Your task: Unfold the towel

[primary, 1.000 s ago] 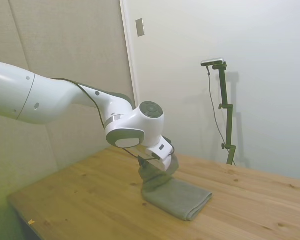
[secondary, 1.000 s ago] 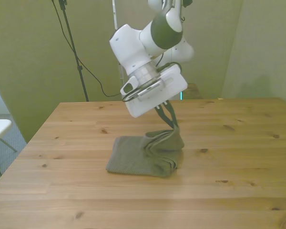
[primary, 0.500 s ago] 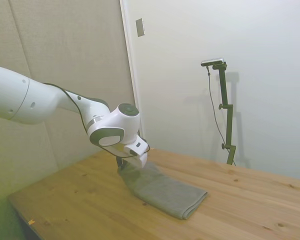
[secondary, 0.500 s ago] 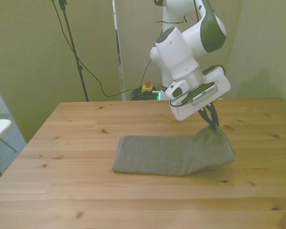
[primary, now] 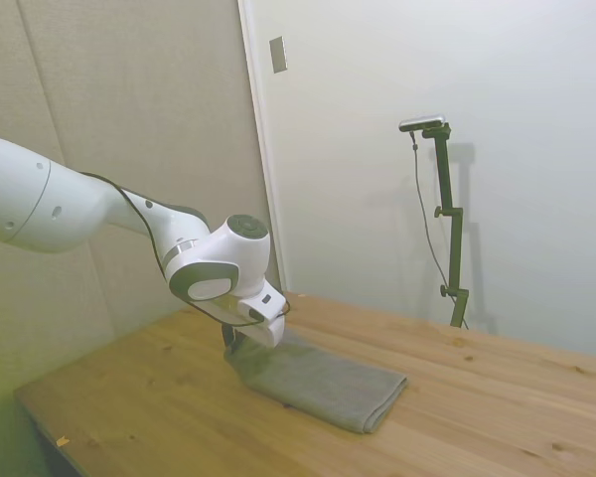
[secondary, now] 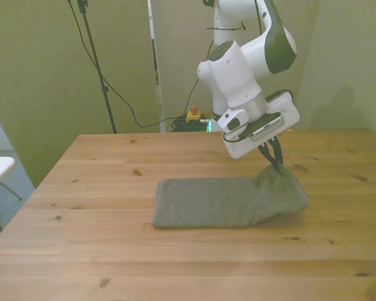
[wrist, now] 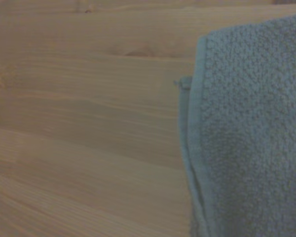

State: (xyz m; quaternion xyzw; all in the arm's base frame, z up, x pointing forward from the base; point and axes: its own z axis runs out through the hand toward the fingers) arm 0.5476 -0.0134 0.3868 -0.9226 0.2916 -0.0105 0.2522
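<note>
**Towel corner held just above the table**

While the grey-olive towel (secondary: 225,202) lies stretched out as a long strip across the middle of the wooden table (secondary: 113,251), its end at the front view's right is pinched in the gripper (secondary: 277,164), whose dark fingers are closed together on the fabric. That end rises in a small peak up to the fingertips, a little above the boards, and the rest of the cloth rests flat, running away toward the front view's left. From the side view the towel (primary: 323,383) reaches from under the gripper (primary: 233,343) toward the right, ending in a thick, rounded, layered edge. Up close, the wrist view shows the towel (wrist: 246,138) with its looped terry weave, a hemmed border, and a second layer peeking out beside it, lying on the pale planks of the table (wrist: 79,123).
</note>
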